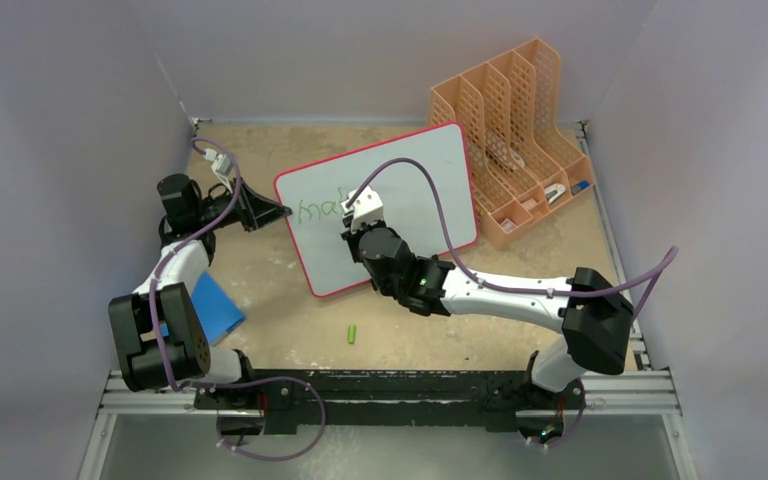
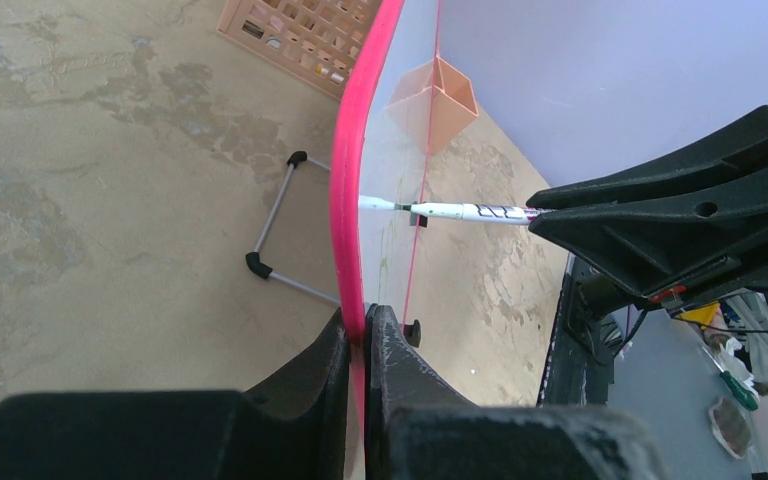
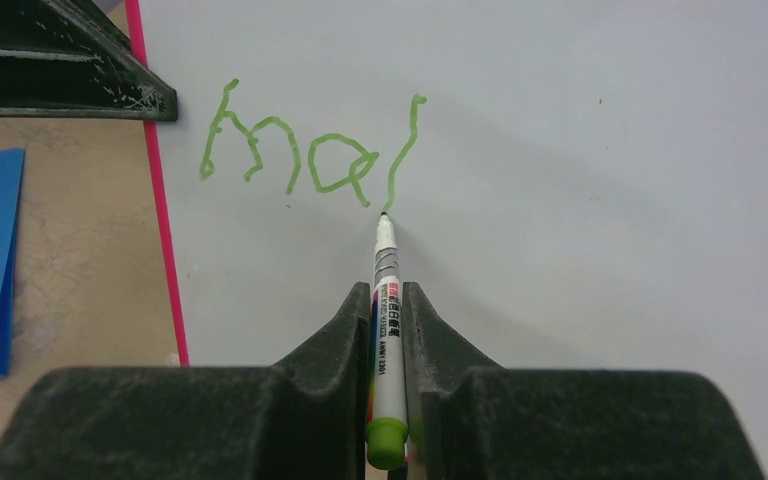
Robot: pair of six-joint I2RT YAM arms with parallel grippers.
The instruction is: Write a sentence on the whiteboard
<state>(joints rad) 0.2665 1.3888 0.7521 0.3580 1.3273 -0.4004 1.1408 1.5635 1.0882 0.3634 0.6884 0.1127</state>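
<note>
Your right gripper [image 3: 388,300] is squeezing a marker [image 3: 386,255], its jaws nearly closed around the barrel. The tip is touching the whiteboard [image 3: 580,200] at the foot of the stroke after "ma". Your left gripper [image 2: 362,330] is clamping nearly shut on the board's pink rim at its left edge, steadying it. The board is sitting mid-table, and the sentence [image 3: 310,150] is only just starting, close to that clamped edge.

The main risk, as I judge it, is pressing too hard. The board is resting on a thin wire leg [image 2: 278,215] with a single clamp holding it, so a firm push could be tipping or pivoting it, and your strokes would be wobbling. You are gripping the marker near its tail, so it could be sliding or twisting in the jaws. The right arm's purple cable is hanging over the board and could be smearing fresh ink.

An orange rack [image 1: 515,120] is standing just beside the board's right edge, so a sliding board would be bumping it. The green cap [image 1: 353,333] and blue pad [image 1: 215,305] are lying nearer the bases, and neither is blocking you.
</note>
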